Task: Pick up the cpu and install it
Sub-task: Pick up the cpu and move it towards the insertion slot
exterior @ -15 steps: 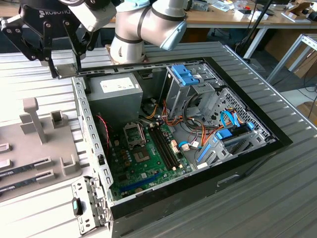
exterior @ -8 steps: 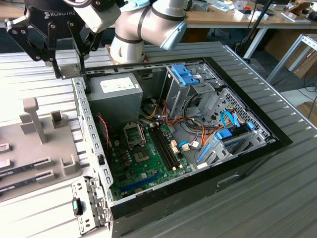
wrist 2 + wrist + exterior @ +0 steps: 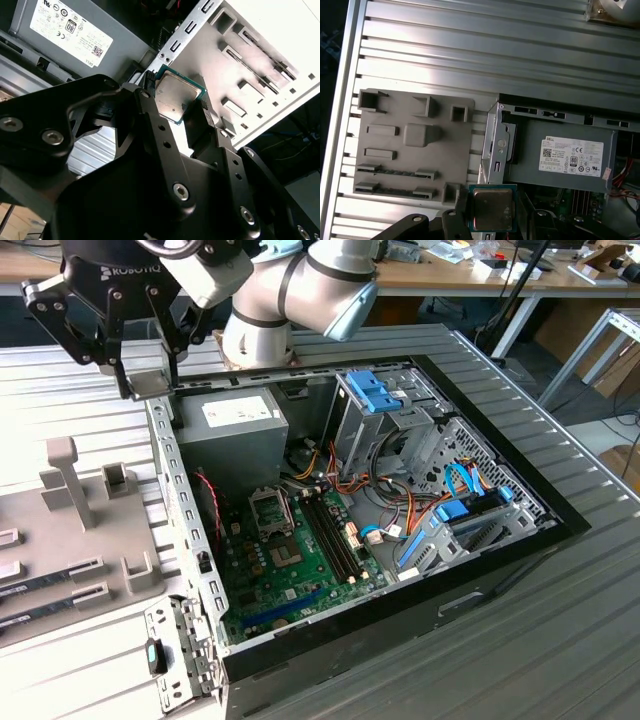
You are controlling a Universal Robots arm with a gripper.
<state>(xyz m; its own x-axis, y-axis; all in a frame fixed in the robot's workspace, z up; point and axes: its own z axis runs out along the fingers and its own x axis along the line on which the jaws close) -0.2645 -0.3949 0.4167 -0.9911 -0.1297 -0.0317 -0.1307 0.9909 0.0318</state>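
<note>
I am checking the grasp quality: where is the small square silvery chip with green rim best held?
Hold the flat, square, silvery-grey, green-rimmed cpu by two opposite thin edges, coming from the sides, as the black gripper does now. The edges are straight and parallel; the flat top offers no hold.

Bright, even room light from where I sit — glare bands the ribbed table (image 3: 470, 55), and the gripper (image 3: 174, 100) holding the cpu (image 3: 176, 91) reads near-black.

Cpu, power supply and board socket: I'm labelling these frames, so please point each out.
cpu (image 3: 492, 209), first wrist view, middle of its metal top.
power supply (image 3: 238, 412), exterior view, on its white label.
socket (image 3: 271, 510), exterior view, its middle.
</note>
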